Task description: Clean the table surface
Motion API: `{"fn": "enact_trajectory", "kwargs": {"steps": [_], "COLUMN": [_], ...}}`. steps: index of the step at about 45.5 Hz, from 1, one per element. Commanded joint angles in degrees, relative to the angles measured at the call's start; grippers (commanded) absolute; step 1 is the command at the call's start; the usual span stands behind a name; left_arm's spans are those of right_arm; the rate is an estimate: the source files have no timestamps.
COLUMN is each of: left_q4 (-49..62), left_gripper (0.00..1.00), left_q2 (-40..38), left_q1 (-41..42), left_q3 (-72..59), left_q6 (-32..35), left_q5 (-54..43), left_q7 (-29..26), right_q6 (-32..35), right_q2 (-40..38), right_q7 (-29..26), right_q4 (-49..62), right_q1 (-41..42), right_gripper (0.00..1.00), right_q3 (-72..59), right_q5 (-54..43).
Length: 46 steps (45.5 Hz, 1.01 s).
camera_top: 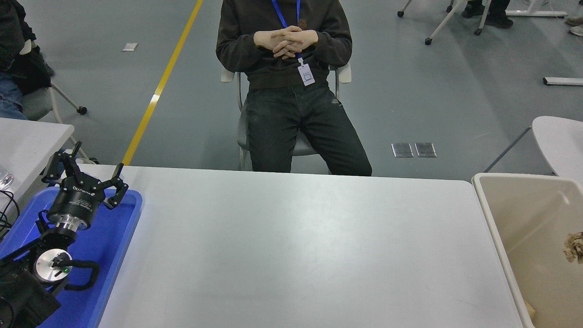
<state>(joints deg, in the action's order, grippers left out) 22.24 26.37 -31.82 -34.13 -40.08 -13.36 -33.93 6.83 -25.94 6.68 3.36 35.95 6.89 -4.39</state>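
Where the picture's lower left corner begins, the robot's black left arm rises over a blue plastic tray point(119, 237), which lies at the left end of the table. The left gripper point(86, 171) sits at the arm's tip above the tray's far edge, its fingers spread wide apart with nothing between them. The right arm does not appear anywhere in the view.

The table surface point(291, 246) fills the middle of the picture, a broad, plain grey-white top with rounded far corners, stretching from the tray on the left to a beige plastic bin point(494, 214) on the right. The bin stands just beside the table's right end; a small crumpled tan scrap point(575, 247) shows against its right side, cut off by the picture's edge.

Beyond the table's far edge, a person point(284, 68) in dark clothes sits on a chair facing the table, hands clasped point(285, 40) at the chest. Further back, a yellow line point(159, 86) runs across the grey floor.
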Motion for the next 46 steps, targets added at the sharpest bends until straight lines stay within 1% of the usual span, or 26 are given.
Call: {"fn": "enact_trajectory", "kwargs": {"steps": [1,9,17,21,31,33,44,46], "left_q4": [0.0,0.0,0.0,0.0,0.0,0.0,0.0,0.0], "left_gripper": [1.0,1.0,1.0,1.0,1.0,1.0,1.0,1.0], "left_q2": [0.0,0.0,0.0,0.0,0.0,0.0,0.0,0.0], "left_q1": [0.0,0.0,0.0,0.0,0.0,0.0,0.0,0.0], "left_q3": [0.02,0.02,-0.06,-0.06,-0.06,-0.06,0.02,-0.06], "left_q6": [0.0,0.0,0.0,0.0,0.0,0.0,0.0,0.0], "left_q5": [0.0,0.0,0.0,0.0,0.0,0.0,0.0,0.0], "left_q7": [0.0,0.0,0.0,0.0,0.0,0.0,0.0,0.0], "right_q6": [-0.15,-0.15,0.03,0.55,1.08,2.39,15.75,16.64], "right_q2": [0.37,0.01,-0.07,-0.34,-0.51,-0.51,-3.85,-3.85], "right_q7": [0.44,0.53,0.53,0.35,0.44,0.44,0.61,0.61], "right_q4": [0.07,0.16,0.25,0.16,0.07,-0.11,-0.11,-0.11], "right_q1": [0.88,4.92,3.52,4.22,5.53,6.15,9.58,9.84], "right_gripper": [1.0,1.0,1.0,1.0,1.0,1.0,1.0,1.0], "right_q3": [-0.13,-0.21,-2.67,-3.64,-1.01,0.57,15.24,18.23], "right_q5": [0.52,0.52,-0.44,-0.36,0.61,0.61,0.7,0.7]}}
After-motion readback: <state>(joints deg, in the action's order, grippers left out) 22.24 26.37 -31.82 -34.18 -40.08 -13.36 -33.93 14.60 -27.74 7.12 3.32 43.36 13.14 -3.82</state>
